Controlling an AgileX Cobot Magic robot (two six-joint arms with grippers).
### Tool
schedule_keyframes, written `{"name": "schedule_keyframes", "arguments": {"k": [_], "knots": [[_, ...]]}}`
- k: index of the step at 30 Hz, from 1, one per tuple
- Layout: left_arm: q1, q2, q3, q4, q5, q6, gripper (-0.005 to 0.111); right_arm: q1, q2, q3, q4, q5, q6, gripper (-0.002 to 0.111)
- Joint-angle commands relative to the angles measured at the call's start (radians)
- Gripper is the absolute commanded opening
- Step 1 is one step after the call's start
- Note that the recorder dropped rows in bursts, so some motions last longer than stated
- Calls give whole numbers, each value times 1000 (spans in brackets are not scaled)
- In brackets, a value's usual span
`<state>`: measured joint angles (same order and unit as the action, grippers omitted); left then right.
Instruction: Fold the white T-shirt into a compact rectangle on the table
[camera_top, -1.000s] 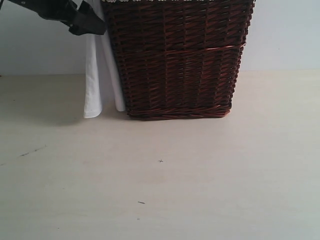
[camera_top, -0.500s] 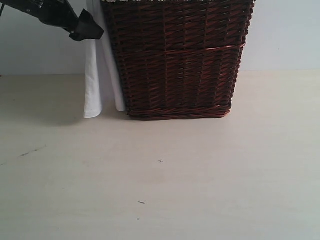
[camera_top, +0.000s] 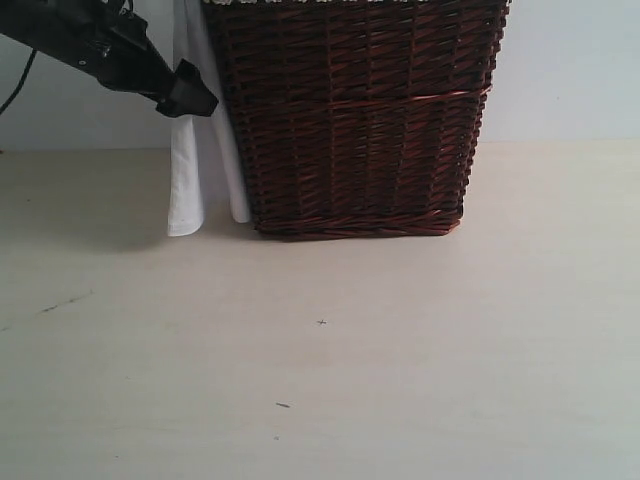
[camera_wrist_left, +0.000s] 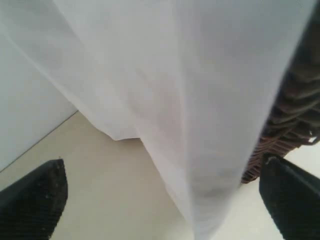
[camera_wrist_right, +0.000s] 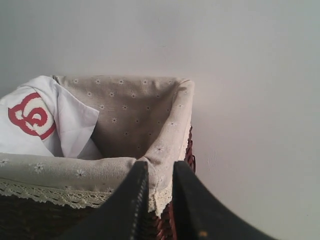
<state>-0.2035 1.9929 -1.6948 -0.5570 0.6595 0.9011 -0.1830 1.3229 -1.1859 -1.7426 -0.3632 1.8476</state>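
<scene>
White shirt (camera_top: 185, 190) hangs beside basket (camera_top: 360, 120), between left gripper's (camera_wrist_left: 160, 170) spread fingers. Right gripper (camera_wrist_right: 157, 170) is empty, short of the basket rim.

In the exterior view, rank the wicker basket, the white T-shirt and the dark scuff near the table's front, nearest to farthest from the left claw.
From the left claw:
1. white T-shirt, hanging right at it
2. wicker basket, just to its right
3. dark scuff, on the table front
</scene>
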Motion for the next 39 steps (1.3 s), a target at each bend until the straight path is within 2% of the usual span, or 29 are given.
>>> {"name": "schedule_keyframes", "arguments": {"k": [1,4,7,8,10,13,14,19,24,34,39], "knots": [[-7,-3,-6,5,-13,-8,105,2,2,-7,-2,-8,-5,20],[-7,-3,-6,5,-13,-8,104,2,2,-7,-2,-8,-5,20],[-7,-3,-6,5,-13,-8,89,2,2,-7,-2,-8,-5,20],[-7,-3,-6,5,-13,-8,80,2,2,-7,-2,-8,-5,20],[-7,-3,-6,5,-11,-8,53,2,2,-7,-2,-8,-5,20],[-7,-3,-6,5,11,-10,0,2,2,-7,-2,-8,-5,20],[-7,-3,-6,7,16,0,2,2,2,-7,-2,-8,-5,20],[-7,-21,-6,34,15,-8,0,2,2,-7,-2,-8,-5,20],[-5,-114,-6,104,-44,-26,0,2,2,-7,-2,-10,-5,20],[-5,-352,-6,138,-272,-26,0,2,2,-7,-2,-10,-5,20],[-5,-442,-6,138,-459,-15,0,2,2,-7,-2,-10,-5,20]]}}
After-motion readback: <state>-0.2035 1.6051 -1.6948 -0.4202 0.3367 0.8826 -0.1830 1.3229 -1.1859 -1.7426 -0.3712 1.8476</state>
